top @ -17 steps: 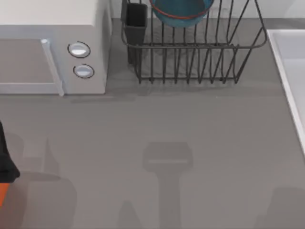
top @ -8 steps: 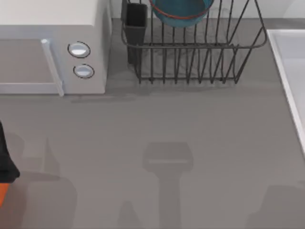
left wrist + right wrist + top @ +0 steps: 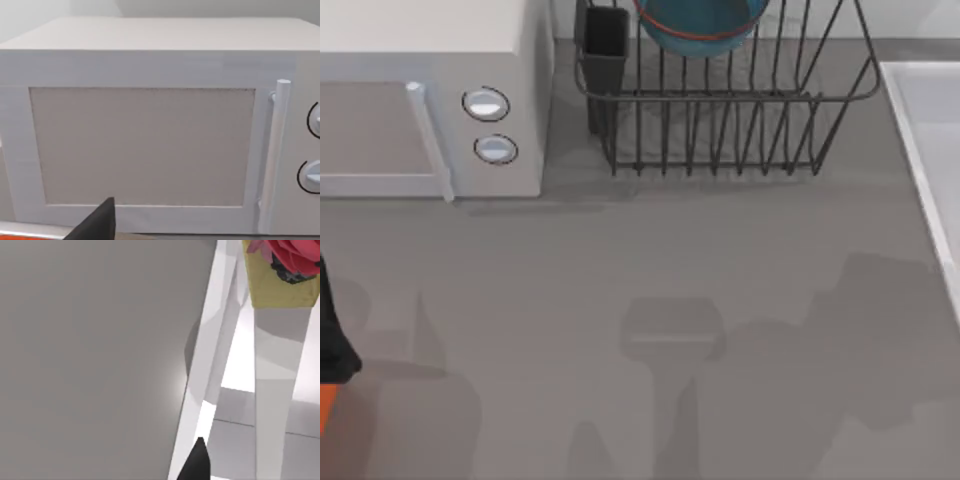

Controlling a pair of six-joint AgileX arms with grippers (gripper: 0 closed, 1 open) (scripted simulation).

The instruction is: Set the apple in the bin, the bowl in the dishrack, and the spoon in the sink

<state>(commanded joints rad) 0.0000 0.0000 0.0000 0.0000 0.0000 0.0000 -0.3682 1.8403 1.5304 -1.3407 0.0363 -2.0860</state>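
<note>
Plainly, bowl (image 3: 698,22) in dishrack (image 3: 720,110) (unlabelled)

No readable text, labels, brands, numbers or signs are showing in any view. The microwave (image 3: 430,95) is carrying two round knobs (image 3: 486,104), and neither is bearing a legible marking around it (top view and left wrist view both checked). Its door (image 3: 142,145) and handle (image 3: 272,150) are showing plain, unprinted faces. The dishrack (image 3: 720,100), the bowl (image 3: 700,25) and the sink (image 3: 920,140) rim are displaying no lettering. The yellow and red object (image 3: 285,275) in the right wrist view is showing a dark patch, not readable as characters.
</note>
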